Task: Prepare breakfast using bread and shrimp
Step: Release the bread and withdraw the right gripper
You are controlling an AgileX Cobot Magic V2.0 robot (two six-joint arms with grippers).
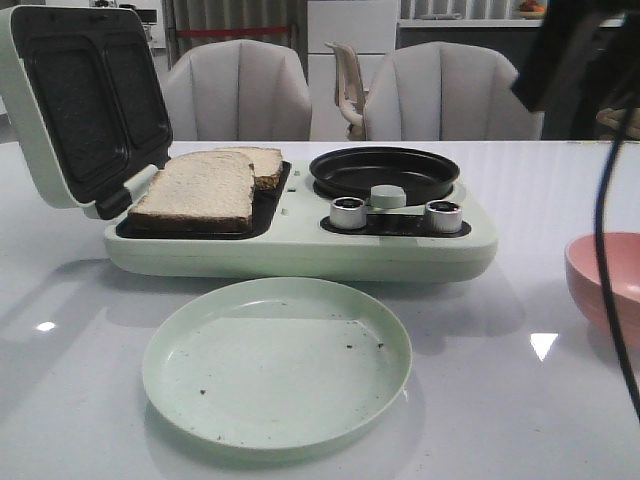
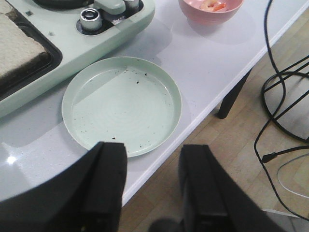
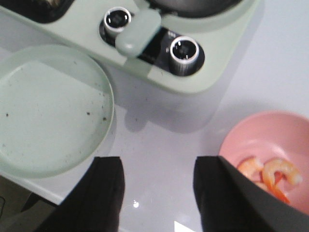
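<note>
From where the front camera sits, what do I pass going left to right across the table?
Open lid → bread on the left plate → round black pan → pink bowl at the right edge. The green plate lies nearer, in front of the machine.

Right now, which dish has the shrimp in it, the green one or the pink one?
The pink bowl at the table's right holds the shrimp. The green plate in front of the breakfast maker has only dark crumbs.

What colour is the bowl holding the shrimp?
Pink. The bowl shows best in the right wrist view, with the shrimp inside.
</note>
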